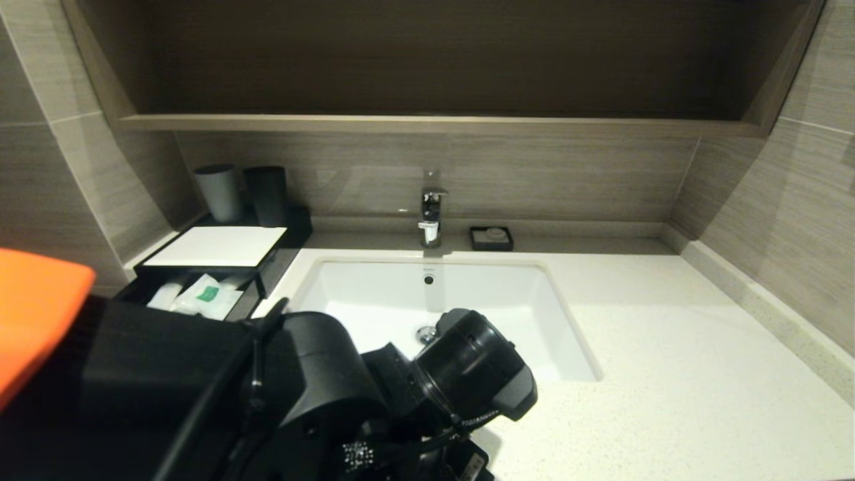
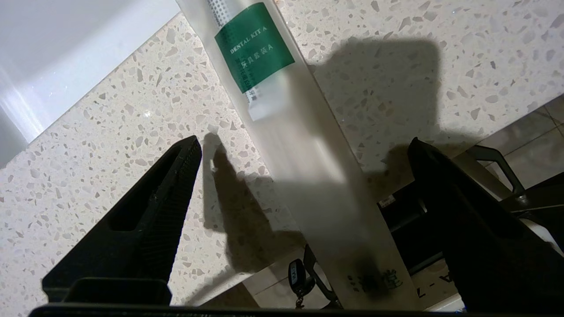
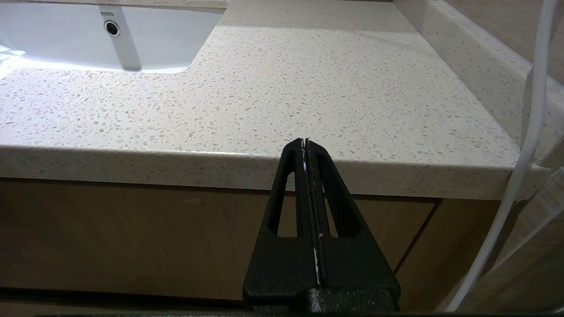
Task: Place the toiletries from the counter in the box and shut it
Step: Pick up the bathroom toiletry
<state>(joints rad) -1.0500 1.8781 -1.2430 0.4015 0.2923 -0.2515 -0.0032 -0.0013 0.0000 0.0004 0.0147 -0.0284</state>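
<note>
The speckled cream counter (image 1: 668, 347) fills the lower right of the head view; the black box (image 1: 220, 267) sits at its left; a small soap dish (image 1: 491, 238) upper centre; one long sachet (image 2: 282, 132) overhangs its front edge.

One sachet out, box open

My long translucent sachet (image 2: 304, 145) overhangs the counter (image 2: 110, 176) edge; the box (image 1: 220, 257) drawer holds others.

You've got open cream speckled stone counter (image 1: 668, 347) right of the white sink basin (image 1: 374, 300). Left side's tight: low black box (image 1: 200, 274), two dark cylindrical cups (image 1: 267, 195) behind, chrome faucet (image 1: 431, 214) mid-back.
</note>
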